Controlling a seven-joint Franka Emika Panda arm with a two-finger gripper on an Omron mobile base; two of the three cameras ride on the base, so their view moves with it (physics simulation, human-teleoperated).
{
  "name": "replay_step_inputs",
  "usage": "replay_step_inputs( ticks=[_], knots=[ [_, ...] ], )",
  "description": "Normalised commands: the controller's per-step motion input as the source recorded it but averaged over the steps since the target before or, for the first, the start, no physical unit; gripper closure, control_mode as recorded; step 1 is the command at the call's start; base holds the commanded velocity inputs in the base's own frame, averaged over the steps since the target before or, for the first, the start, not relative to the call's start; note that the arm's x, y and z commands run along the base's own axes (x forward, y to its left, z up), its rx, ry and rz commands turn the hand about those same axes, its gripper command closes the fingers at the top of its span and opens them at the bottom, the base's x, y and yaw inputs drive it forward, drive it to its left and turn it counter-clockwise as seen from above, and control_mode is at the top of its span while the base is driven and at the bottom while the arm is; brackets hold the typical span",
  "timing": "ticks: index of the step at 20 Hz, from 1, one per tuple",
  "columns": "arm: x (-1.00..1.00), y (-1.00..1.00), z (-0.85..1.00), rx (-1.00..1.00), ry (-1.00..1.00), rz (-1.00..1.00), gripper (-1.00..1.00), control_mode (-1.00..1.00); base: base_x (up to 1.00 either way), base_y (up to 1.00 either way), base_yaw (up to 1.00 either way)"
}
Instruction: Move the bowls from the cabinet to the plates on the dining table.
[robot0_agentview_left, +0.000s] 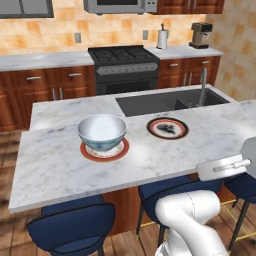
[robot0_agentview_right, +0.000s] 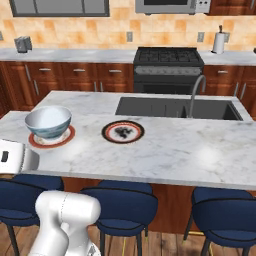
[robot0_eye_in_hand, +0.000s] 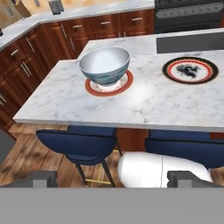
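A grey-white bowl (robot0_agentview_left: 102, 131) (robot0_agentview_right: 48, 121) (robot0_eye_in_hand: 105, 64) with a bluish patterned outside sits upright on a red-rimmed plate (robot0_agentview_left: 117, 152) (robot0_agentview_right: 67, 137) (robot0_eye_in_hand: 94, 89) on the left part of the marble dining table (robot0_agentview_left: 60, 165) (robot0_agentview_right: 175, 150) (robot0_eye_in_hand: 144, 105). To its right lies a second plate (robot0_agentview_left: 167, 128) (robot0_agentview_right: 123, 132) (robot0_eye_in_hand: 190, 70) with a dark mark in its centre and nothing on it. My gripper (robot0_eye_in_hand: 113, 180) is open and holds nothing. It hangs back from the table's near edge, over the stools. A dark wooden wall cabinet (robot0_agentview_left: 190, 6) shows at the top right, doors shut.
A sink (robot0_agentview_left: 170, 102) (robot0_agentview_right: 175, 107) with a tall faucet (robot0_agentview_left: 203, 85) (robot0_agentview_right: 192, 95) is set in the table's far right part. Blue stools (robot0_agentview_left: 72, 227) (robot0_agentview_right: 122, 205) (robot0_eye_in_hand: 78, 144) line the near edge. A stove (robot0_agentview_left: 124, 67), lower cabinets and a counter with a coffee machine (robot0_agentview_left: 201, 35) run along the back wall.
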Motion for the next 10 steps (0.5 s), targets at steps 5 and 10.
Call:
replay_step_inputs(
  ticks=[5,10],
  knots=[
    [0.00,0.00,0.00,0.00,0.00,0.00,-1.00,1.00,-0.74,-0.04,0.03],
    [0.00,0.00,0.00,0.00,0.00,0.00,-1.00,1.00,-0.73,-0.02,0.02]
  ],
)
